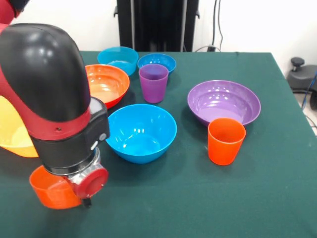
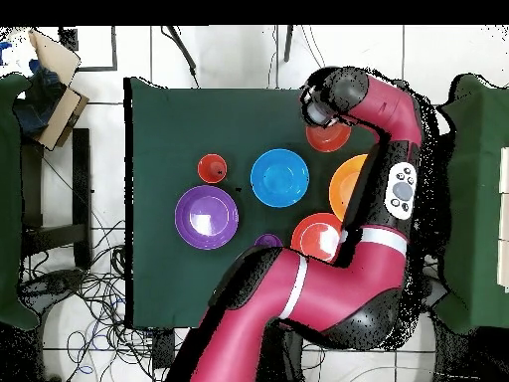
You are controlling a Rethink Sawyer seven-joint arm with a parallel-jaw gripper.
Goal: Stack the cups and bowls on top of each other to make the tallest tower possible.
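Observation:
My gripper (image 1: 86, 200) hangs under the big black and red wrist at the front left, close against the small orange bowl (image 1: 48, 191), which also shows in the overhead view (image 2: 330, 137). The gripper points almost straight down. The medium blue bowl (image 1: 141, 131) is in the middle, with the purple cup (image 1: 153, 82) behind it. The wide purple bowl (image 1: 224, 101) and the orange cup (image 1: 226, 141) are to the right. The orange-red bowl (image 1: 106, 84), teal bowl (image 1: 118, 59) and small blue bowl (image 1: 157, 62) stand at the back. The yellow-orange bowl (image 1: 11, 130) is half hidden by the arm. The red cup is out of view. Nothing is stacked.
The green cloth (image 1: 198, 208) covers the table, whose right edge (image 1: 292, 99) slants away. The black pedestal (image 1: 157, 25) stands at the far side. The arm (image 2: 393, 189) covers the right part of the overhead view.

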